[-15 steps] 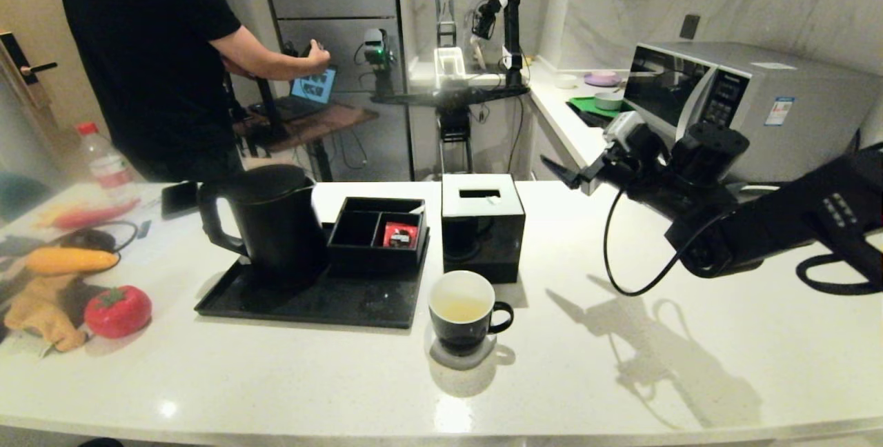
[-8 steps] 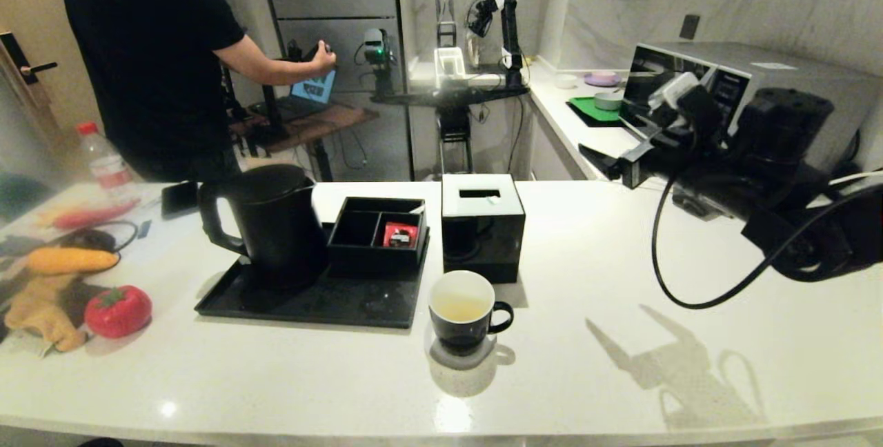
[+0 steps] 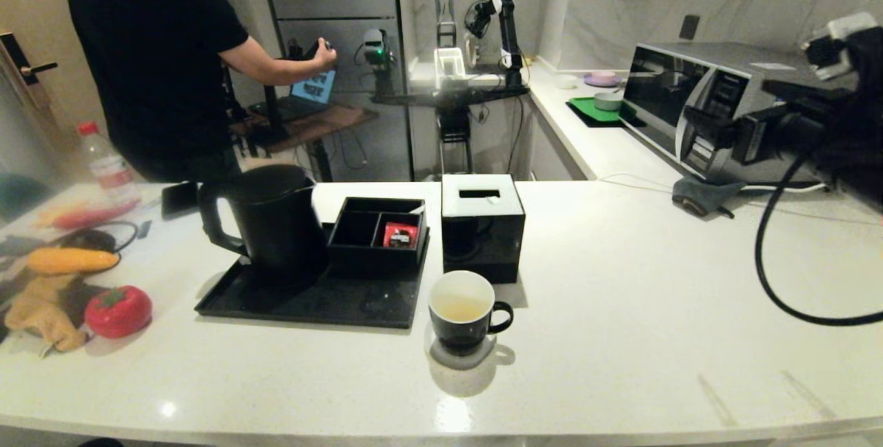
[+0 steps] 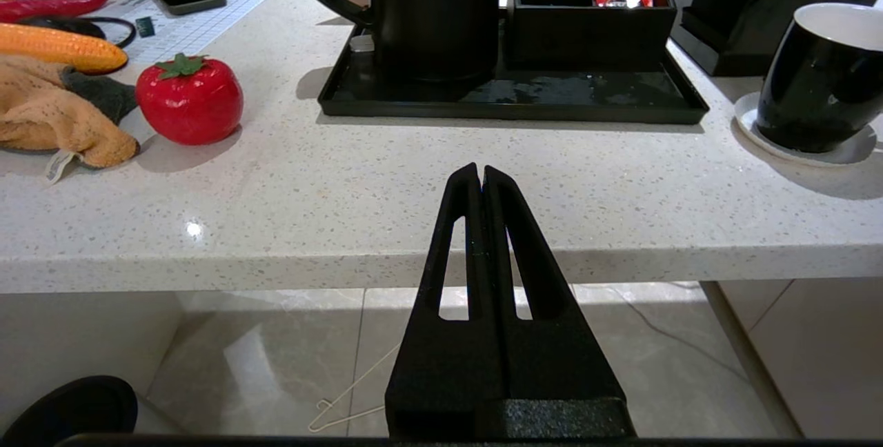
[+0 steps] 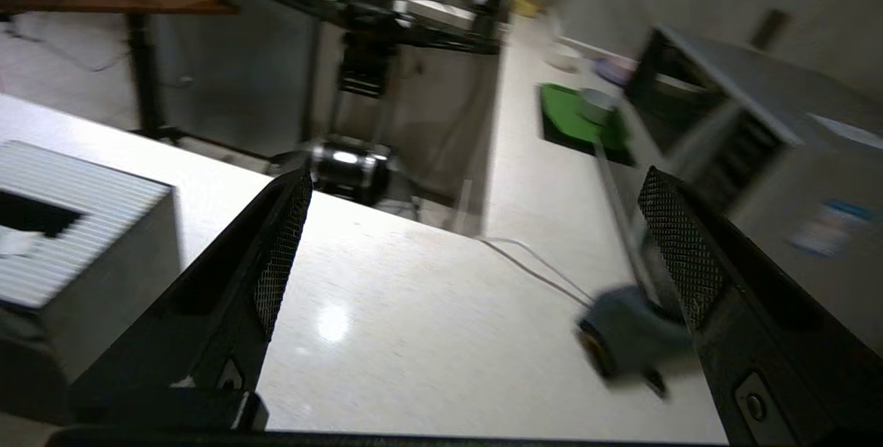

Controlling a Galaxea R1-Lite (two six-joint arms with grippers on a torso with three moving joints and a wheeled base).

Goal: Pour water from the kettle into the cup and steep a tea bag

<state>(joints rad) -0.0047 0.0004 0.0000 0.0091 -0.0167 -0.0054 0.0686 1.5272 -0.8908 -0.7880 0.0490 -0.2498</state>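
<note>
Your right gripper is raised at the far right in front of the microwave, jaws spread wide and empty. The cup sits on a coaster on the counter, well apart to its left, with pale liquid inside. The kettle stands on the black tray, farther left still. Your left gripper is parked higher than the counter, just out past its near edge, clenched on nothing, the cup ahead to its right.
</note>
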